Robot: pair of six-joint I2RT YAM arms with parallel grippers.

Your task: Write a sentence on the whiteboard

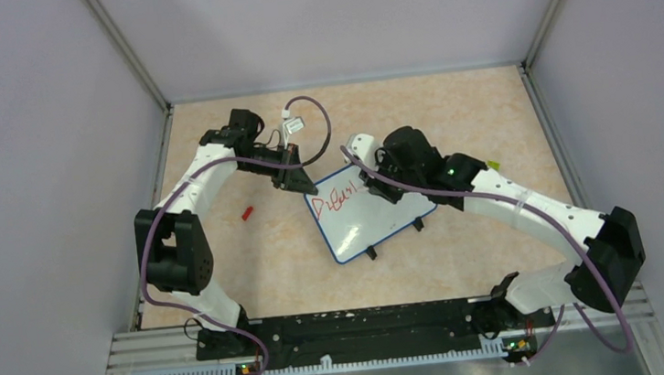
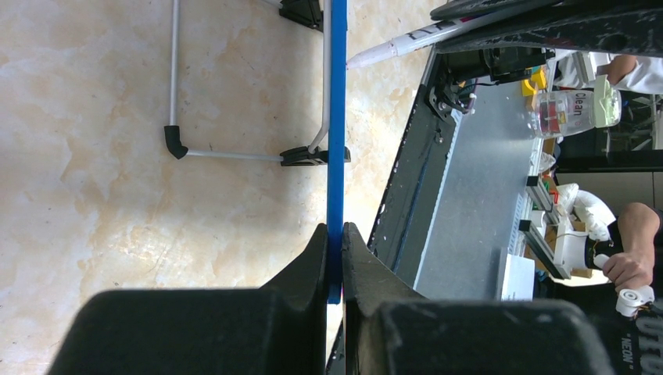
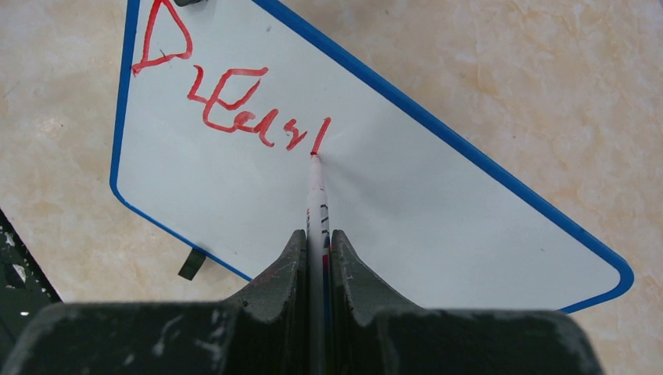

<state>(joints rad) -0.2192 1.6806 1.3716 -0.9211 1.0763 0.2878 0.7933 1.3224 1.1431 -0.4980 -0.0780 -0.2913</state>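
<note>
The whiteboard (image 1: 368,216) lies tilted mid-table, glossy white with a blue rim (image 2: 337,141). My left gripper (image 1: 295,180) is shut on its far-left corner; the left wrist view shows the rim edge-on between the jaws (image 2: 335,242). My right gripper (image 1: 374,183) is shut on a white marker pen (image 3: 317,203), its red tip touching the board. The sentence (image 3: 234,101) in red reads roughly "Drea" plus part of a letter; it also shows in the top view (image 1: 334,200).
A small red marker cap (image 1: 246,213) lies on the table left of the board. The board's wire stand and black feet (image 2: 176,141) show underneath. Enclosure walls ring the table; the metal base rail (image 1: 351,328) runs along the near edge.
</note>
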